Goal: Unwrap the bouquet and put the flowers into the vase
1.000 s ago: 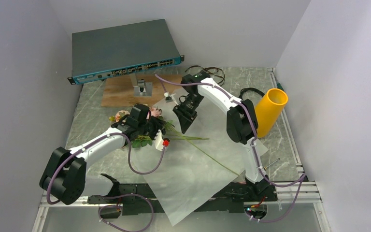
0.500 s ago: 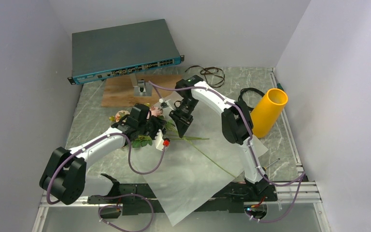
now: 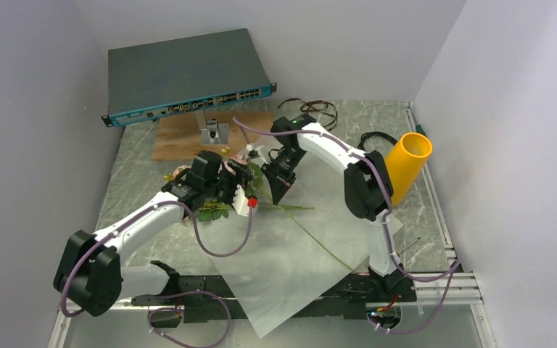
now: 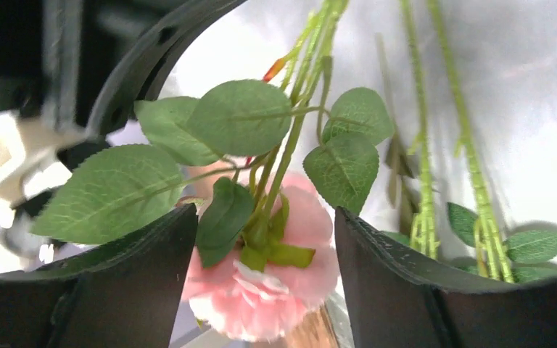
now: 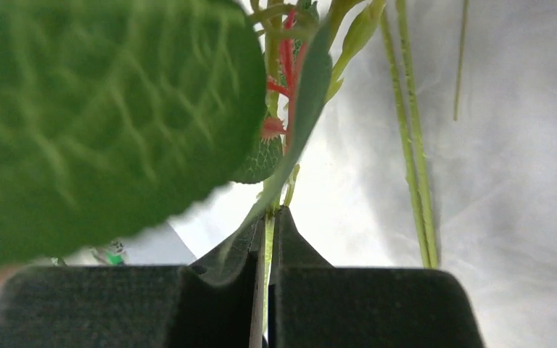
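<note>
Flowers (image 3: 210, 212) lie partly on paper sheet (image 3: 283, 279); vase (image 3: 406, 168) far right; switch (image 3: 181, 72) at back.

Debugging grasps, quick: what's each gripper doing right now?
Left gripper: open, pink rose loose between its jaws.
Right gripper: shut on a flower stem.

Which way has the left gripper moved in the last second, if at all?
Yes, slightly: the left gripper has shifted toward the wooden board at the back, and its jaws have opened.

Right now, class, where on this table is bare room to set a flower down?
Free: near half of the paper sheet. Crowded: mid-table, where left gripper and right gripper meet the flowers.
</note>
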`<state>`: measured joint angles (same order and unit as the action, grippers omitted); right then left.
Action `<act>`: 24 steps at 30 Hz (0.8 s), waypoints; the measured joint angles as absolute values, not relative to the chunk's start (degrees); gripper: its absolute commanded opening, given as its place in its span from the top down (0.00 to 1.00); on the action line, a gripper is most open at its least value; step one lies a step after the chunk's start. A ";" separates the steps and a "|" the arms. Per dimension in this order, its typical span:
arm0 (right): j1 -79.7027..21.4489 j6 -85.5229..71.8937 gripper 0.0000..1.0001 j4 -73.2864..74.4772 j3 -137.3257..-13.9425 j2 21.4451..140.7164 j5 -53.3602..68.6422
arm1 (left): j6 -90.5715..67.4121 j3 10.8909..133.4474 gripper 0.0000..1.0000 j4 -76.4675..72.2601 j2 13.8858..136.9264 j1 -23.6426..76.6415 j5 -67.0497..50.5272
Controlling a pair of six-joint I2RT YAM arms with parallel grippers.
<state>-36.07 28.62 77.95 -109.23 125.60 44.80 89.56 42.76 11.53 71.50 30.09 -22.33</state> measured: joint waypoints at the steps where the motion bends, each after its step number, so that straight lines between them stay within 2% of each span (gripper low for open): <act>1: -35.59 27.90 1.00 76.58 -107.96 123.96 44.80 | 87.18 43.70 0.17 12.23 70.50 30.09 -22.06; 4: -33.82 25.78 1.00 72.07 -104.73 118.43 45.06 | 79.64 47.70 0.07 13.78 66.83 30.09 -22.06; 10: -30.33 20.10 1.00 60.31 -96.68 105.21 45.47 | 62.81 57.21 0.01 14.94 61.84 30.06 -21.32; 16: -27.42 14.83 1.00 50.50 -89.30 90.70 44.84 | 48.34 59.22 0.01 18.37 60.14 29.39 -18.00; 24: -21.34 7.16 1.00 41.80 -88.31 73.10 41.45 | 34.33 60.47 0.01 25.08 60.20 29.17 -17.04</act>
